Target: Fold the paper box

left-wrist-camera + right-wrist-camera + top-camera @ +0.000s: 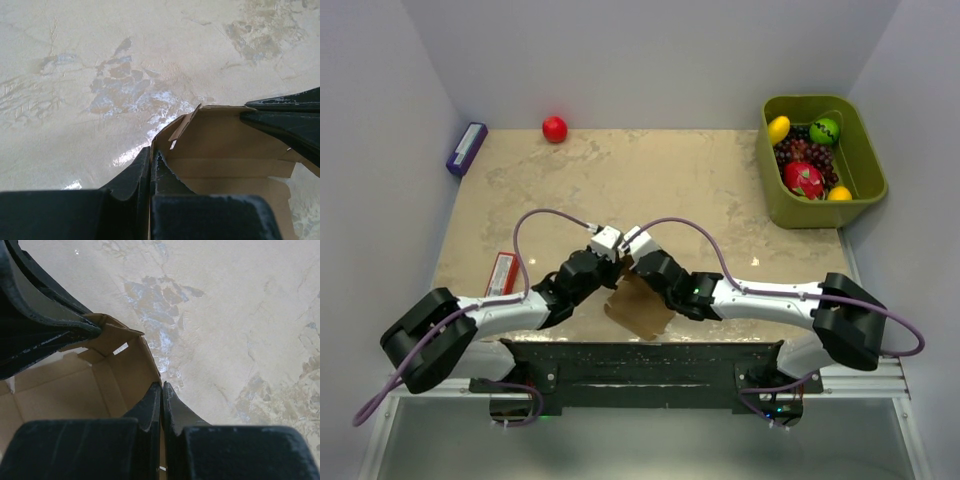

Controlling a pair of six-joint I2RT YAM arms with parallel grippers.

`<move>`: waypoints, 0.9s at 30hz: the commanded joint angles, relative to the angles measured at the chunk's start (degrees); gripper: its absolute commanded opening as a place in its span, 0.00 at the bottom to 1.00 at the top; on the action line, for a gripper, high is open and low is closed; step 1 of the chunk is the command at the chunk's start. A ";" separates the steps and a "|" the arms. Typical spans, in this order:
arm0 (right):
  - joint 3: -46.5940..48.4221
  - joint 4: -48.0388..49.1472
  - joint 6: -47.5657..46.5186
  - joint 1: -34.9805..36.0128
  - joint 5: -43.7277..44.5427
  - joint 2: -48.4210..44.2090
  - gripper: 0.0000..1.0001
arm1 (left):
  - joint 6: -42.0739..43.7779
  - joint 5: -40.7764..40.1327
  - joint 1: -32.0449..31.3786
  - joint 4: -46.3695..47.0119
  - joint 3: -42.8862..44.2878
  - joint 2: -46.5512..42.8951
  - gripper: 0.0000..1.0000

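From above, the box (640, 305) sits at the near middle of the desk (650, 170), a brown blank partly raised between the two arms; the left gripper (608, 268) and the right gripper (648, 272) meet over its far edge, almost touching each other; a red packet (501, 272) lies flat by the left edge, just beside the left arm; a purple carton (467, 148) rests at the far left corner, with a red ball (554, 128) near it against the far wall; a green bin (868, 160) at the far right holds fruit.

From the left wrist, the left gripper (150, 151) is pressed shut, a thin strip of cardboard pinched between its fingers; the box (225, 145) opens out to the right of them, its inner panels and creases showing, one small flap (184, 125) tilted up at the far corner; the right gripper's dark fingers (290, 117) clamp the box's rim at the right edge of the view.

From the right wrist, the right gripper (162, 387) is closed tight on the box's wall; the box (60, 395) spreads to the left, its inside facing the camera; the left gripper (45, 325) bears on the box's far corner at upper left; mottled desk (240, 315) fills the rest.
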 commanded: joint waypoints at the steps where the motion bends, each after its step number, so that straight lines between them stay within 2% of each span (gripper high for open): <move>1: -0.29 3.05 0.47 -0.03 6.96 -0.23 0.00 | -0.64 -0.24 0.19 1.92 -2.83 2.01 0.00; 17: -0.11 4.72 1.97 0.59 9.25 3.20 0.00 | -7.58 1.96 -0.87 7.20 -8.37 2.36 0.00; 23: -0.11 5.86 2.23 1.47 10.22 3.99 0.00 | -12.06 -1.73 -3.06 6.67 -7.41 4.73 0.00; 27: 0.59 5.60 3.98 1.82 11.01 4.60 0.00 | -16.10 -9.79 -6.74 3.78 -5.74 6.83 0.00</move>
